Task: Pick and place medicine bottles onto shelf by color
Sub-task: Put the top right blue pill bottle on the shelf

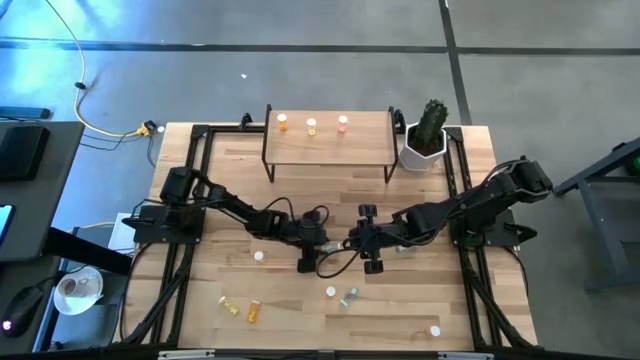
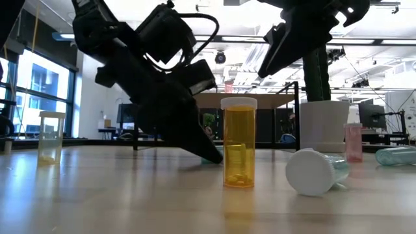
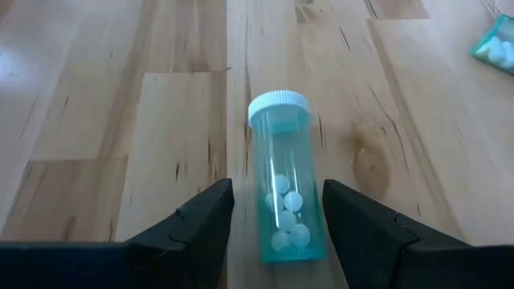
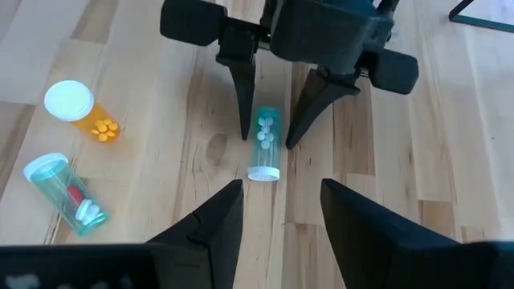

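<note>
1. Table front: orange bottle [image 2: 239,142] stands upright; a green bottle [image 2: 317,171] lies on its side beside it.
2. Mid-table: left gripper [image 4: 267,136] is down at the tabletop, fingers spread either side of a lying green bottle [image 3: 285,205], not clamped on it.
3. Right gripper [image 4: 281,210] hovers facing it, jaws apart and empty.
4. Far edge: shelf [image 1: 328,137] carries three bottles; cactus pot [image 1: 424,148] sits beside it.

Green bottle [image 3: 287,185]: lying, white cap, white pills. Other bottles [image 1: 241,309] scattered on the tabletop, one orange upright [image 2: 238,142]. Shelf [image 1: 328,136]: three bottles standing in a row.
</note>
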Controlling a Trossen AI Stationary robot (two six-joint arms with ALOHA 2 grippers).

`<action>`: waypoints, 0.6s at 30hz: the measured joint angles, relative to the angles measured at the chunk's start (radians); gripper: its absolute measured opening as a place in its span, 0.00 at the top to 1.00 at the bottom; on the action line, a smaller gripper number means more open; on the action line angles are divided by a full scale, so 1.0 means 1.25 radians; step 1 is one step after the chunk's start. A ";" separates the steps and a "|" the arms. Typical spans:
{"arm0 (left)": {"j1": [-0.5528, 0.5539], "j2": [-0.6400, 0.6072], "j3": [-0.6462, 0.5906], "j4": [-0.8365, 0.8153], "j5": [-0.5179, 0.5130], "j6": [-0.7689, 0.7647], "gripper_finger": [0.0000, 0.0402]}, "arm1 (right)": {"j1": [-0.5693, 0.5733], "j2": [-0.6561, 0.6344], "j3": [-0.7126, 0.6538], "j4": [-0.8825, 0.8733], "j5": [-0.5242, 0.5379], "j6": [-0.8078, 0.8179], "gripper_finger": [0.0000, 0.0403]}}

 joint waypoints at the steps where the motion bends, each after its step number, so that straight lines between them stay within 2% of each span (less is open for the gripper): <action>1: 0.000 0.001 0.003 -0.002 0.001 0.000 0.53 | 0.000 0.000 0.000 0.000 0.000 0.001 0.61; 7: 0.000 0.001 0.004 -0.006 0.000 0.000 0.56 | 0.000 0.000 0.000 -0.004 0.028 0.001 0.61; 13: 0.000 0.001 0.005 -0.013 -0.001 0.000 0.69 | 0.000 -0.014 0.000 -0.008 0.093 -0.002 0.61; 18: 0.001 0.000 0.005 -0.013 -0.003 0.000 0.78 | -0.005 -0.057 0.000 -0.012 0.113 0.008 0.61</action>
